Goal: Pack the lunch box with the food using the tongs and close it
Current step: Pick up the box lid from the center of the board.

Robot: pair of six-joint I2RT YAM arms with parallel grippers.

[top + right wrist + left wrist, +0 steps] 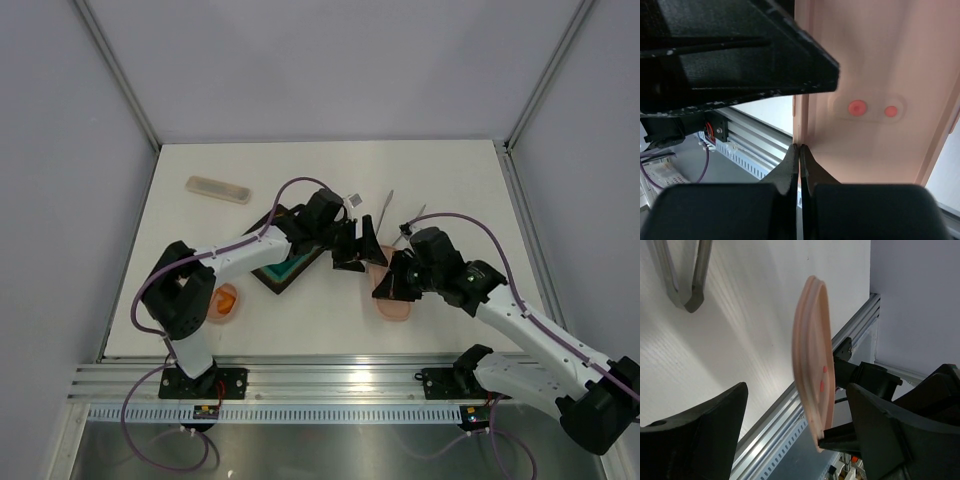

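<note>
I find the lunch box (236,299) lying open on the bench (450,170) by the left arm's base, with an orange food piece (221,306) inside. The dark tray (283,272) is partly hidden under that arm. The left claw (797,390) stands wide, straddling the upright lid (812,365) without contact, while the right claw (799,160) is pinched tight on the lid's rim, and the tongs (388,206) lie beyond.
</note>
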